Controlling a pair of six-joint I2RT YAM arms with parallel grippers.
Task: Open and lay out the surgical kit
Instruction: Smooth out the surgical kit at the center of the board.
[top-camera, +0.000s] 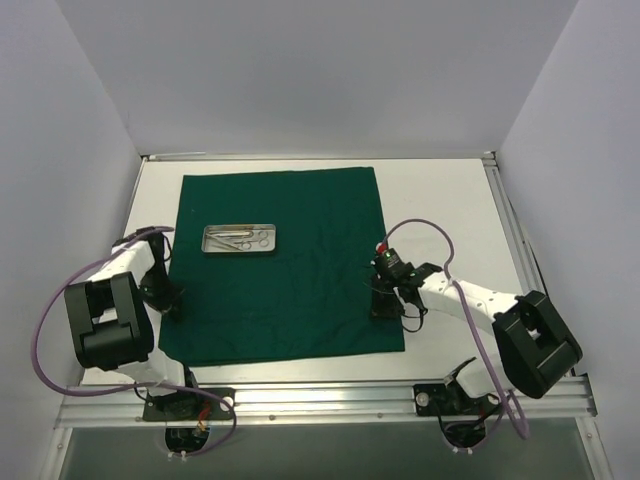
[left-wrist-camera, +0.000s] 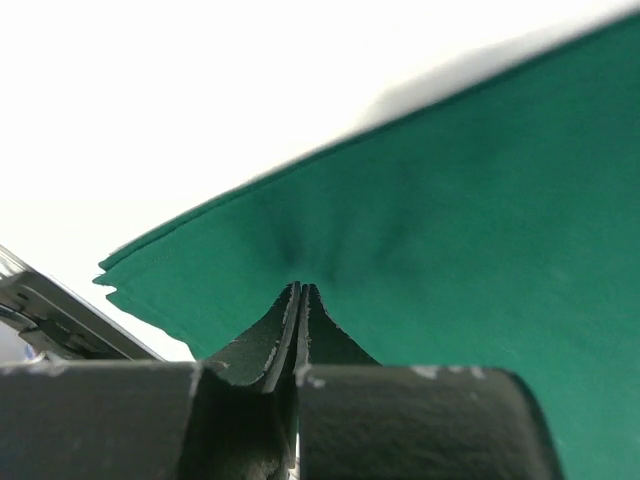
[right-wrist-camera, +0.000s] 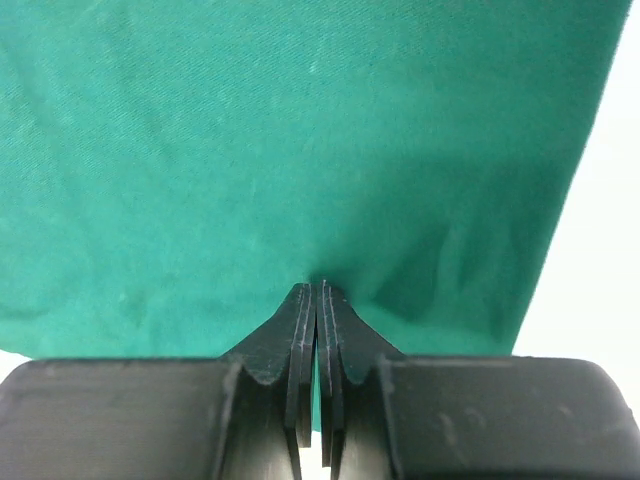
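The dark green cloth wrap (top-camera: 285, 295) lies spread flat on the white table. The small metal tray (top-camera: 213, 246) stands on its far left part, with steel scissors and forceps (top-camera: 246, 238) inside. My left gripper (top-camera: 168, 303) is shut on the cloth just inside its left edge near the front corner; folds gather at its tips in the left wrist view (left-wrist-camera: 300, 288), on the cloth (left-wrist-camera: 480, 230). My right gripper (top-camera: 383, 308) is shut on the cloth inside its right edge; in the right wrist view (right-wrist-camera: 320, 287) the cloth (right-wrist-camera: 250, 150) puckers at the tips.
White walls enclose the table on three sides. A metal rail (top-camera: 330, 400) runs along the near edge by the arm bases. Bare white table (top-camera: 450, 200) lies right of the cloth, and a narrow strip (top-camera: 160, 200) lies left of it.
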